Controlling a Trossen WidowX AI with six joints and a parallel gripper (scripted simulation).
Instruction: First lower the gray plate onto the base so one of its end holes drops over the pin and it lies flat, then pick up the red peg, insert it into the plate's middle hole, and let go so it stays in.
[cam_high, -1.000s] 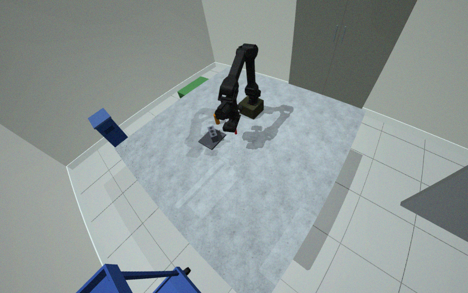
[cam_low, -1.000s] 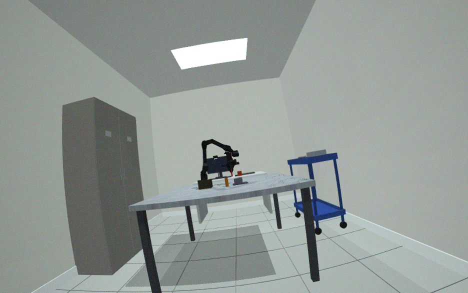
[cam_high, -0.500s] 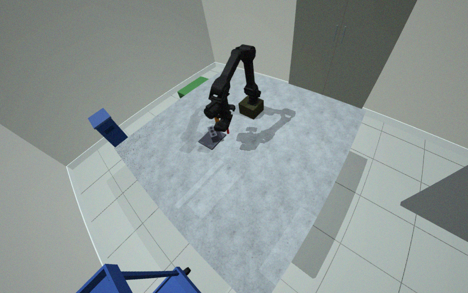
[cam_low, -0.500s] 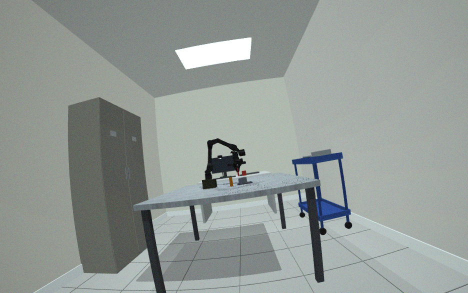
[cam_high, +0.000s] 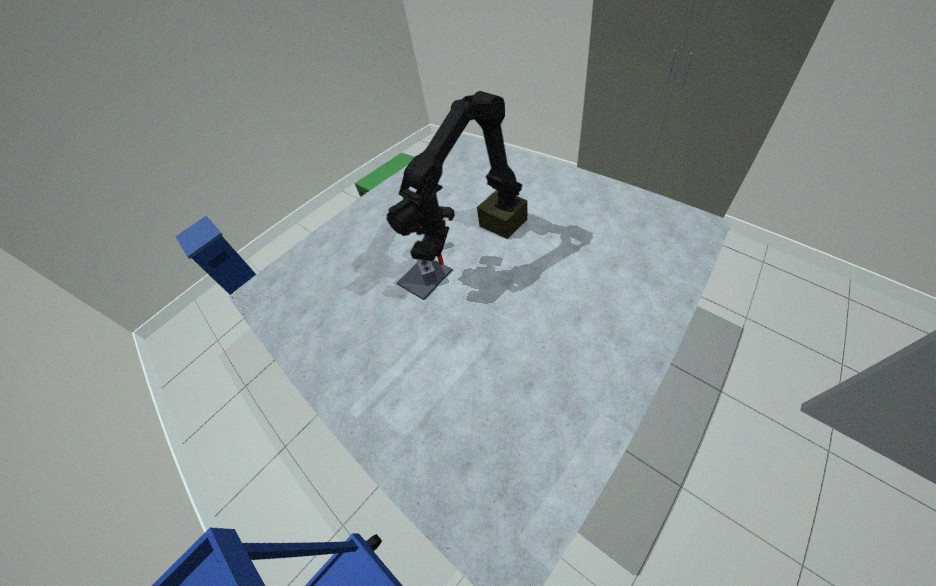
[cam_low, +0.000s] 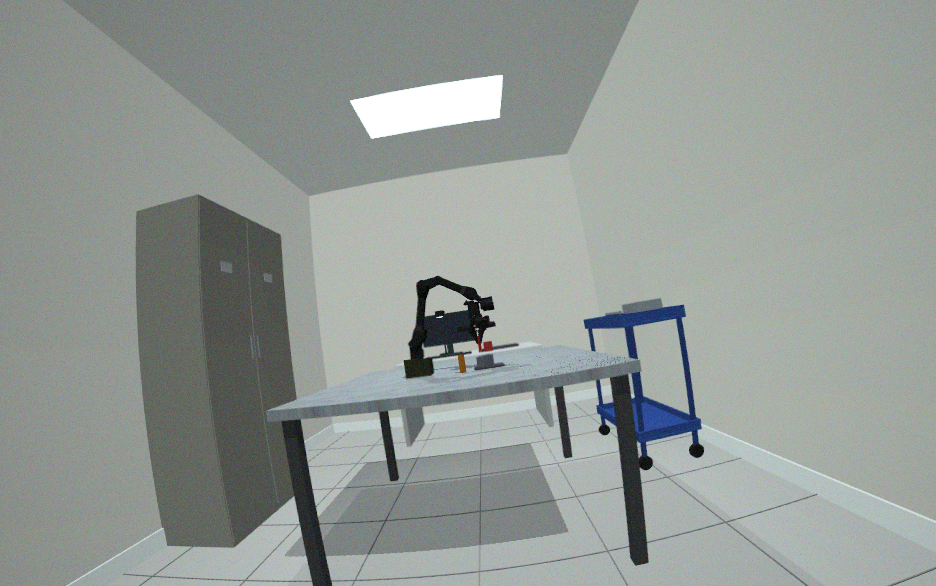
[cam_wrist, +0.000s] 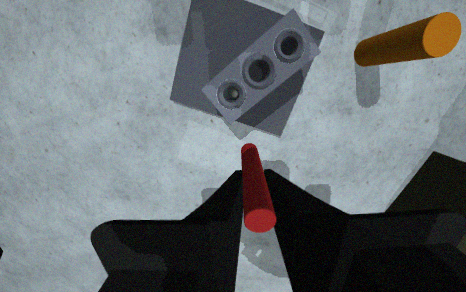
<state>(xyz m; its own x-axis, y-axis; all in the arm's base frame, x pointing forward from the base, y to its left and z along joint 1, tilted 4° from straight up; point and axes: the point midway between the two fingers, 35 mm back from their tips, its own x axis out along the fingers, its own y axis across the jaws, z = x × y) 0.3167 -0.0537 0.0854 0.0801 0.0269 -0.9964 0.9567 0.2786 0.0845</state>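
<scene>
My gripper (cam_wrist: 253, 176) is shut on the red peg (cam_wrist: 256, 192) (cam_high: 440, 259) (cam_low: 479, 343), held roughly upright, above the table and beside the base. The gray plate (cam_wrist: 250, 98) (cam_high: 427, 268) (cam_low: 484, 359) has three holes in a row and sits on the dark gray base (cam_wrist: 232, 30) (cam_high: 412, 282) (cam_low: 498, 366). It appears flat and turned diagonally to the base's sides. A small pin tip (cam_wrist: 234, 94) shows inside the end hole nearest the gripper in the wrist view. The middle and far holes look dark and empty. The peg is outside all holes.
An orange cylinder (cam_wrist: 400, 44) (cam_low: 462, 363) stands upright on the table, right of the base in the wrist view. The arm's dark mounting block (cam_high: 502, 215) (cam_low: 418, 367) stands on the table (cam_high: 483, 414). A blue cart (cam_low: 642, 317) stands beyond the table edge.
</scene>
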